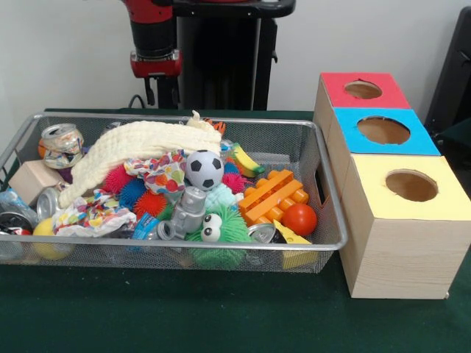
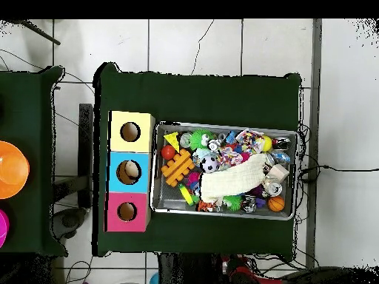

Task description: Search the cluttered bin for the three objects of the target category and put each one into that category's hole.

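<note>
Bottles are hard to pick out; a crushed clear one [image 1: 13, 202] seems to lie at the cluttered bin's [image 1: 324, 176] end farthest from the red box's hole [image 1: 363, 90], sideways of the lowered end effector [image 1: 153, 92]. Its fingers are parted.

We see a dark green counter [image 1: 221, 316] carrying the cluttered bin [image 1: 335, 220] and, just beside it, perhaps touching, a row of three pale wooden boxes [image 1: 401, 257] topped red, blue and yellow.
</note>
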